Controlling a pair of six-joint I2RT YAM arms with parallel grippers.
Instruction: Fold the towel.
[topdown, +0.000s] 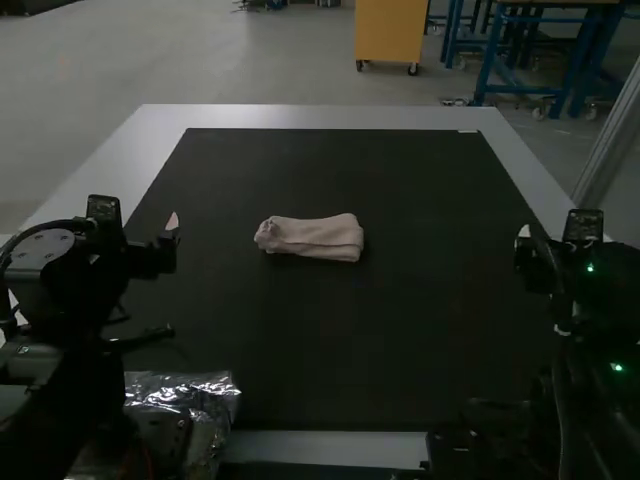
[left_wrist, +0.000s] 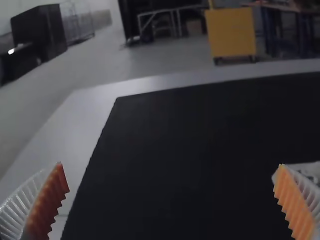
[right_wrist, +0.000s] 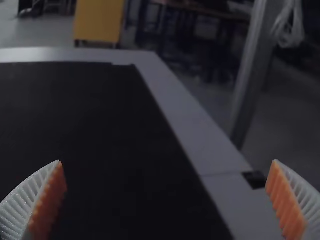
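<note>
Lying nearest, silvery plastic (topdown: 212, 390): crumpled, seen by the left arm (topdown: 60, 310), near a corner of the black mat (topdown: 400, 340); best avoided.
Left gripper (left_wrist: 170, 166): wide apart, nothing held; orange pads (left_wrist: 47, 200) touched by nothing. Held off to the towel's side, well apart from it.
Right gripper (right_wrist: 167, 162): also wide, nothing between the fingers, no cloth touched. Placed at the opposite side of the mat, by the right arm (topdown: 600, 300).
Towel (topdown: 312, 237): laid flat near the middle of the mat, between the arms, crosswise. Folded into a narrow strip; end toward the left arm looks rolled or bunched, other end squarer. Layer count can't be told.
Towel handling: expected light, soft, limp, not fragile. Not much slip expected against ribbed pads; layers could be slid apart or opened if only the top one is pinched.
Towel grip: best taken across the full stack at the squarer end, low, all layers caught. Bunched end would be gripped less predictably.
Fold state: judged done or nearly so; at most a light press or straightening is called for.
Table (topdown: 320, 117): pale far rim left exposed beyond the mat.
</note>
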